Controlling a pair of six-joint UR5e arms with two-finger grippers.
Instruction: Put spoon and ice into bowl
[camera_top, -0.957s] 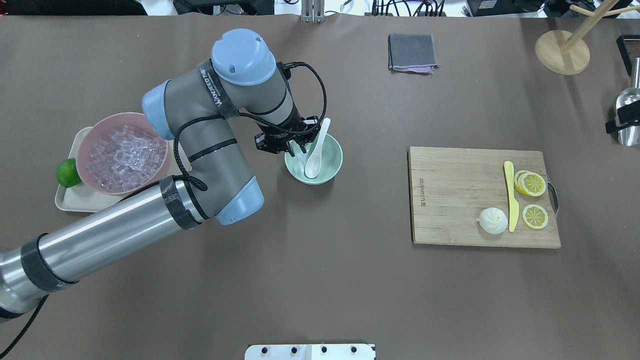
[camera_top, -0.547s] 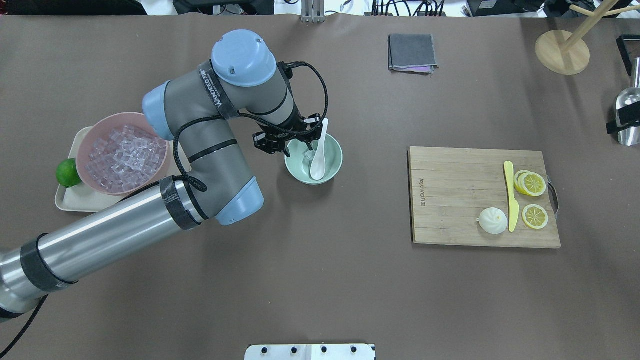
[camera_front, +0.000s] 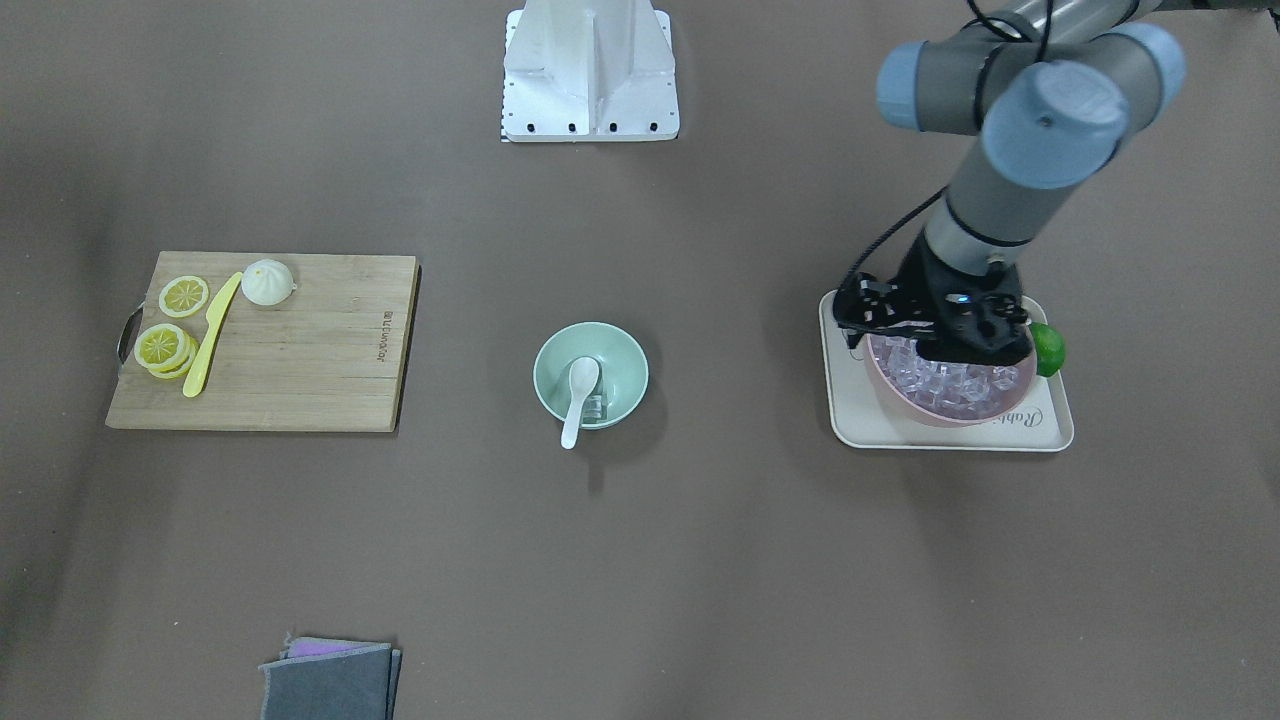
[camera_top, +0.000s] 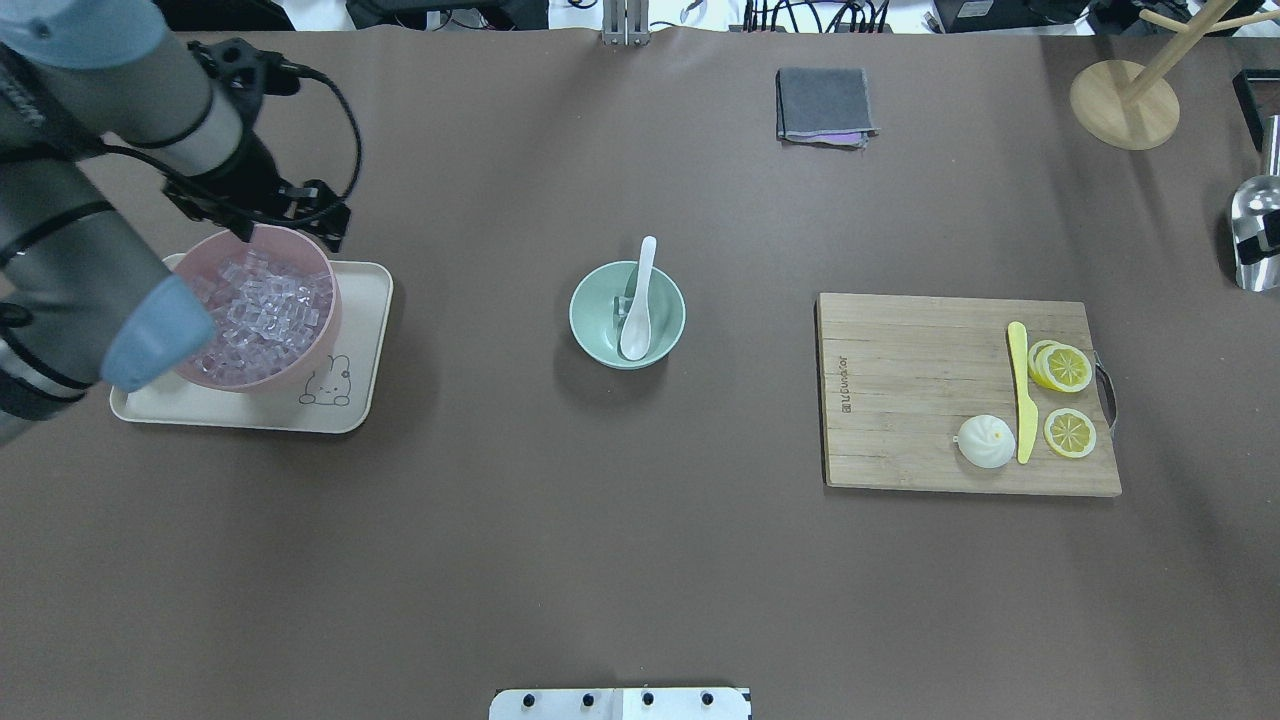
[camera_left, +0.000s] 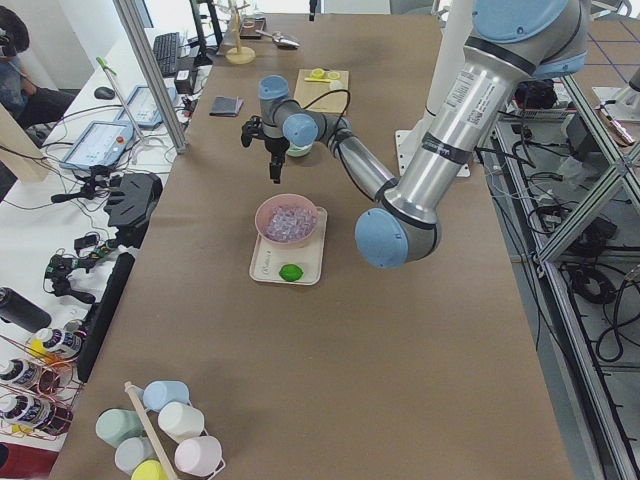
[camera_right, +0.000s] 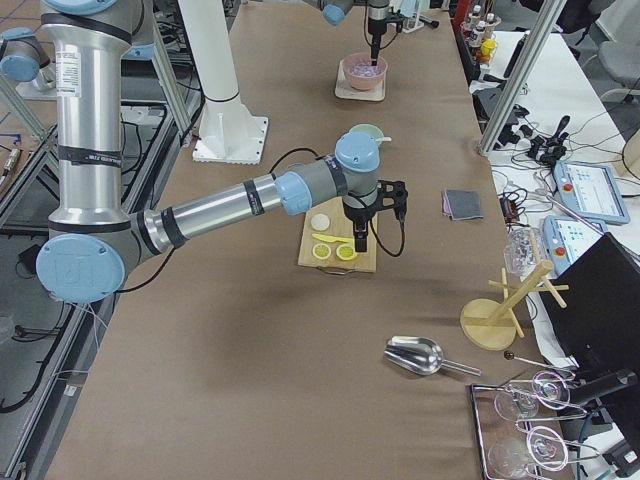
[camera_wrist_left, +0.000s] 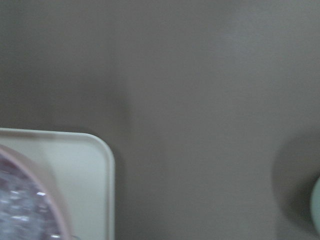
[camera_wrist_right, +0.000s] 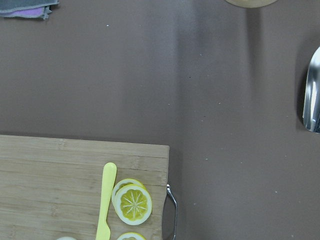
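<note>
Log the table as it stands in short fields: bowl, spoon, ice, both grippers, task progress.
bowl: mint-green bowl, mid-table, upright
spoon: white spoon, scoop inside the bowl, handle leaning out over the far rim
ice: some clear cubes in the bowl beside the scoop; many more heaped in the pink bowl on the tray
left gripper: hangs by the pink bowl's far edge; open
right gripper: above the cutting board; open
progress: spoon and some ice are in the bowl
</note>
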